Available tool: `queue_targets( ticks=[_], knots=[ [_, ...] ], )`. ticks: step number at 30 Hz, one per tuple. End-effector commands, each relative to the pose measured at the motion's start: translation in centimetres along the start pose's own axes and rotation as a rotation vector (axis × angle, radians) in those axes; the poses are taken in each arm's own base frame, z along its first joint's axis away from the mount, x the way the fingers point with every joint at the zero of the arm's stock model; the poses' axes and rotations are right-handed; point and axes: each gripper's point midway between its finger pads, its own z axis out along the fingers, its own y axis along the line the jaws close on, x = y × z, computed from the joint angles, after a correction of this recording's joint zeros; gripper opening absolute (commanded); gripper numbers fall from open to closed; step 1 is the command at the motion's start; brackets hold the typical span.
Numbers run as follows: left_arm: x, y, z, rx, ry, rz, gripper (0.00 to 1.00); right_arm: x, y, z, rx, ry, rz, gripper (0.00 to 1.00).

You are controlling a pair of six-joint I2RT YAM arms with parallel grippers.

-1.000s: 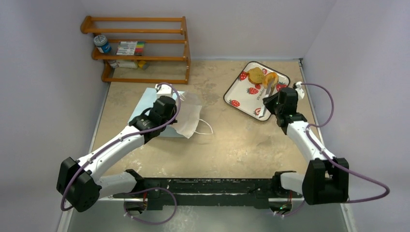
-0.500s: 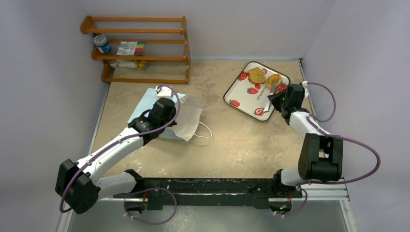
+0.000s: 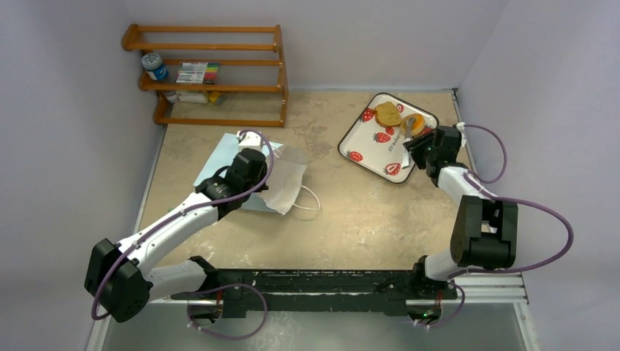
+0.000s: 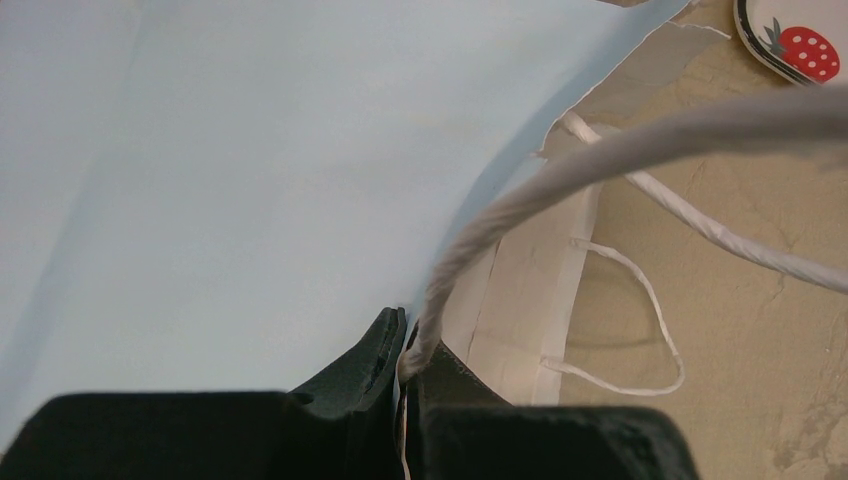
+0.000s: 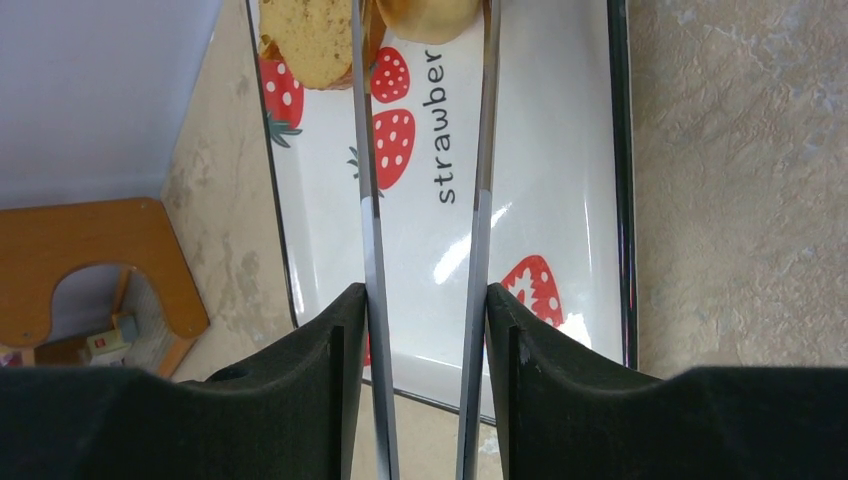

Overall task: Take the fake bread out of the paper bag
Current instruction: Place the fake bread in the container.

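Observation:
The light blue paper bag [image 3: 219, 157] lies on the table, its white mouth [image 3: 289, 179] facing right. My left gripper [image 3: 252, 164] is shut on the bag's rim by a white cord handle [image 4: 560, 170]; in the left wrist view the gripper [image 4: 405, 345] shows against the bag's blue side [image 4: 250, 180]. My right gripper [image 3: 422, 150] is part open, holding metal tongs [image 5: 365, 200]. The tongs' tips sit either side of the orange-tan doughnut [image 3: 414, 123] over the tray. A toast slice [image 3: 387, 114] lies beside it, also in the right wrist view [image 5: 310, 35]. The long roll is out of view.
The white strawberry-print tray [image 3: 365, 142] sits at the back right, close to the right wall. A wooden shelf [image 3: 212, 73] with a jar and markers stands at the back left. A loose bag handle [image 3: 311, 197] lies on the table right of the bag.
My right gripper has moved slightly towards the right wall, and the tongs with the doughnut have shifted slightly right over the tray. The left gripper and bag have barely moved.

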Motion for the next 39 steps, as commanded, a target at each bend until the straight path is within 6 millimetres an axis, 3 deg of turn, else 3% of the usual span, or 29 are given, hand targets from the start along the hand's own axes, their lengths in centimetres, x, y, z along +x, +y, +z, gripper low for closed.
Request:
queue_targets(
  ticks=[1,21,39],
  knots=[
    [-1.2,-0.4,0.2,0.014,-0.042,-0.010,0.00,-2.8,3.1,-1.3,-0.092,-0.083,0.004,0.47],
    [-1.2,-0.8,0.5,0.025,-0.041,-0.012,0.00,-1.6,1.2,-4.5,-0.064,-0.091,0.025,0.45],
    [-1.1,-0.5,-0.1,0.028,-0.041,-0.008,0.00,-3.1,1.0,-7.1,-0.037,-0.174,0.062,0.45]
  ],
)
